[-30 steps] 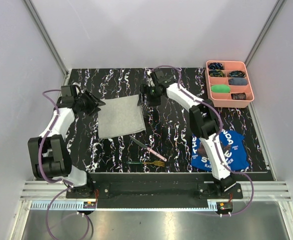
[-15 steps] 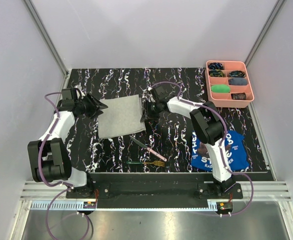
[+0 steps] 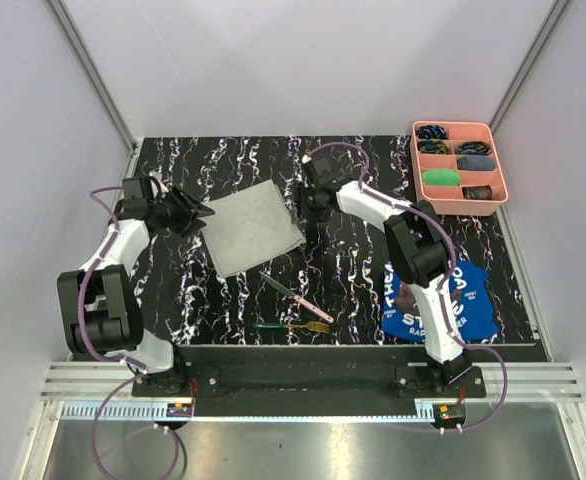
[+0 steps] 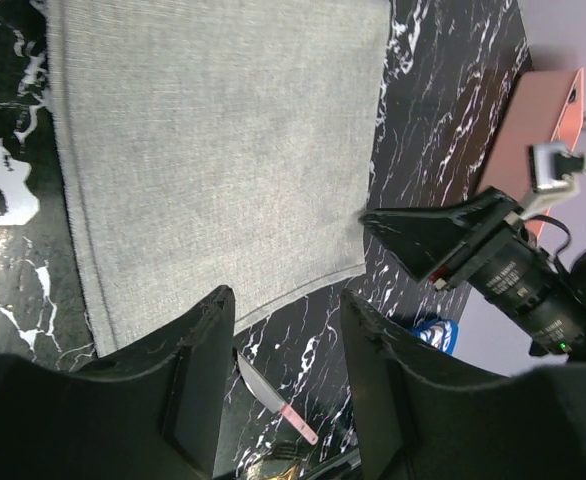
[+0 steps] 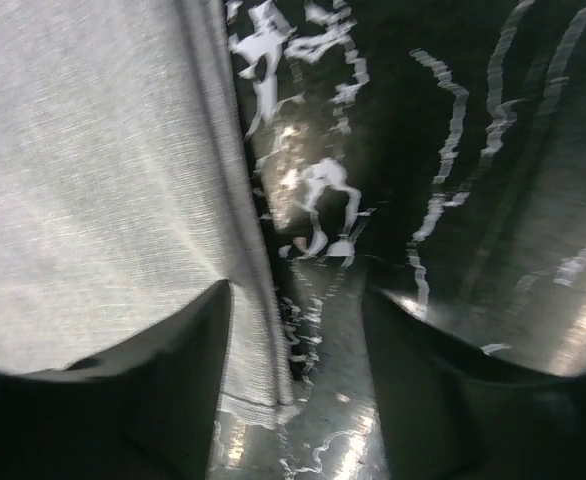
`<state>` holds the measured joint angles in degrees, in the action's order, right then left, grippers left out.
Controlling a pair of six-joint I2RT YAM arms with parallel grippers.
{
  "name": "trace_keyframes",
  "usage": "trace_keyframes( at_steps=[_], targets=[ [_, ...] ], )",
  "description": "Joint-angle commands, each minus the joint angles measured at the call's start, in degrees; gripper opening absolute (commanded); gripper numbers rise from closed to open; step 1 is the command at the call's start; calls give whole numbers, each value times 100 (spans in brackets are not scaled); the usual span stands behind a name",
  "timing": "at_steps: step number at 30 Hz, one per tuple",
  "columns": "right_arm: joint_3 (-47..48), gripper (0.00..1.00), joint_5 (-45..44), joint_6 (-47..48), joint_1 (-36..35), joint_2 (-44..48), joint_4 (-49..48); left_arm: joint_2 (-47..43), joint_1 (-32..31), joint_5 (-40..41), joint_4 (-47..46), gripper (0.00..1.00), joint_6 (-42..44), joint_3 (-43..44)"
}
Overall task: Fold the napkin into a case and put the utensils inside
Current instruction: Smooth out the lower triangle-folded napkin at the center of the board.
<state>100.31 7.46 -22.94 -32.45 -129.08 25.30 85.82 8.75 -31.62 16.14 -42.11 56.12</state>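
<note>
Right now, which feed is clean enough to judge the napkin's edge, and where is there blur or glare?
Top external: sharp and evenly lit, the napkin plain against the dark table. Left wrist: weave and hem crisp; only the left end effector in the foreground is soft and dark. Right wrist: smeared, cloth washed out, bright glare on the glossy table; least usable.

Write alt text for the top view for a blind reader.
A flat grey napkin lies on a dark table between the left gripper and right gripper. A knife and fork lie nearer the arm bases; a pink tray sits at the far right corner.
</note>
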Motion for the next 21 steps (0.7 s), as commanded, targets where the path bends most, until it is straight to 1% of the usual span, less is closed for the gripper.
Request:
trace_keyframes(
  at_steps=[1, 2, 4, 5, 7, 9, 11, 13, 17, 18, 21],
  targets=[
    [681, 72, -1237, 430, -226, 225, 782, 14, 284, -292, -384, 49, -175, 198],
    [778, 73, -1543, 465, -288, 234, 1088, -39, 346, -284, -384, 50, -210, 198],
    [1015, 75, -1818, 544, -560, 260, 1327, -127, 573, -118, -305, 50, -297, 145],
    [1069, 76, -2202, 649, -692, 269, 1502, -205, 671, -21, -157, 50, -437, 102],
    [1270, 79, -2521, 747, -1131, 269, 1653, -276, 942, 190, -76, 50, -683, 14],
    [1577, 79, -2461, 852, -1534, 147, 1803, -355, 1093, 296, -15, 51, -807, -118],
    [1876, 79, -2093, 949, -1755, -11, 1917, -364, 1286, 314, 38, 52, -904, -197],
    [2403, 77, -1943, 1045, -2063, -345, 2066, -364, 1453, 384, 117, 53, -948, -241],
    [3502, 65, -1521, 1195, -2406, -1030, 2444, -277, 1699, 332, 196, 53, -992, -329],
    [3922, 60, -1476, 1195, -2450, -1310, 2523, -259, 1796, 271, 205, 53, -992, -321],
    [4591, 49, -1274, 1178, -2556, -1786, 2813, -154, 1963, 165, 267, 53, -984, -321]
  ],
)
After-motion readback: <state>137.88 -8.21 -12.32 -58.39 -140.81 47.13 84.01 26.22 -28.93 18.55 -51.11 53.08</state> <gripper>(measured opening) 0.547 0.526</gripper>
